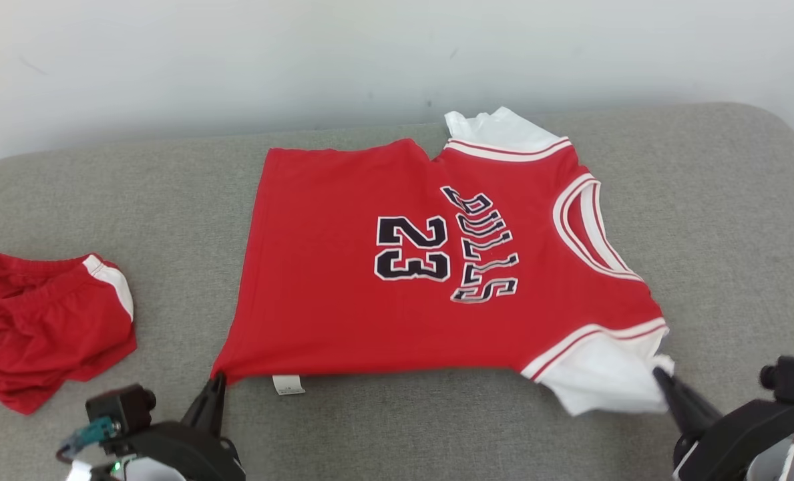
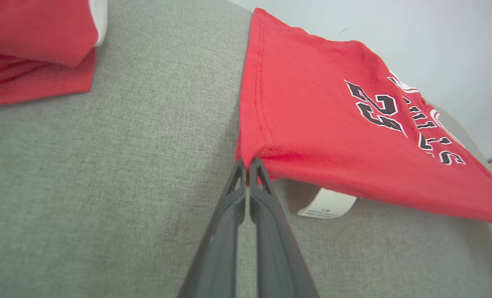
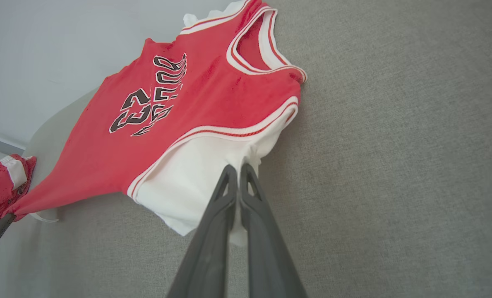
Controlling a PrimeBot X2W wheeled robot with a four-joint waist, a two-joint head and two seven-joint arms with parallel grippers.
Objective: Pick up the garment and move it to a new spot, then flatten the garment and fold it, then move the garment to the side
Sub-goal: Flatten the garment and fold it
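You are looking at the red jersey (image 1: 397,267) lying spread, front up, across the middle of the grey cushion (image 1: 737,234), its neckline pointing to the robot's right and its hem to the left. Your left gripper (image 2: 248,163) is pinching the near hem corner, fingers pressed together on the red cloth, with the white care label (image 2: 328,205) hanging just beside them. Your right gripper (image 3: 236,167) is clamping the near white sleeve (image 3: 188,186) at its edge (the cloth is bunching slightly around the tips). The jersey's near edge is running straight between the two grips. A pair of red shorts (image 1: 43,327) is lying crumpled well apart, at the cushion's left end.
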